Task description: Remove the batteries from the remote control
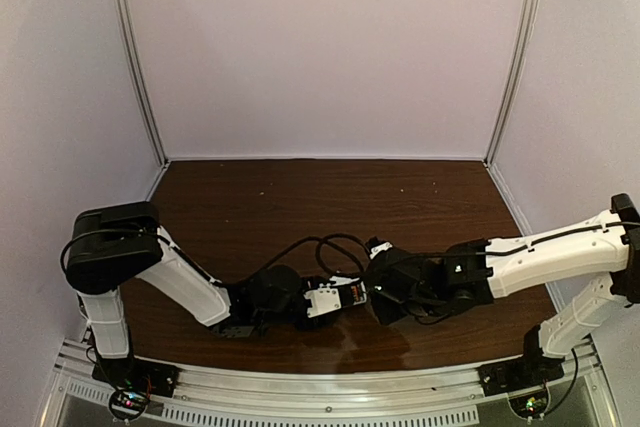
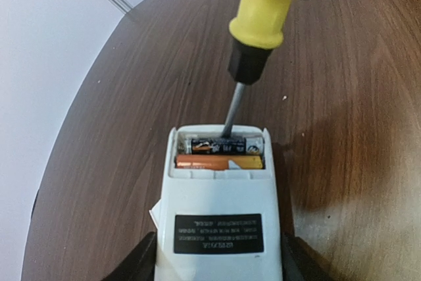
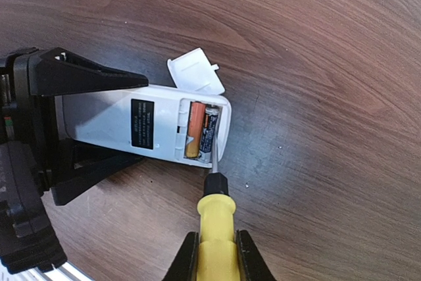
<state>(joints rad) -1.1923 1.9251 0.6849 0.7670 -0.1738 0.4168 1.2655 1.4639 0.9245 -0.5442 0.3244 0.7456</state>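
The dark battery (image 2: 223,145) and the orange battery (image 2: 220,161) are both seated side by side in the open compartment at the end of the remote (image 2: 220,208), the dark one nearer the end wall. The remote lies back face up, with its black label showing. It is clamped across its width between the fingers of the left gripper (image 2: 219,264), low over the table (image 1: 300,197), near the front edge and between the two arms. Whether it rests on the wood cannot be told. The right gripper (image 3: 216,245) is clenched on the yellow handle of a screwdriver (image 3: 216,218). Its shaft slants down into the compartment, and the tip is against the dark battery at the edge of the bay. The cover (image 3: 196,70), small and white, is off the remote and lies on the table just beside the open end, one edge meeting the remote's side. In the overhead view both arms reach inward and their grippers meet over the front middle of the table.
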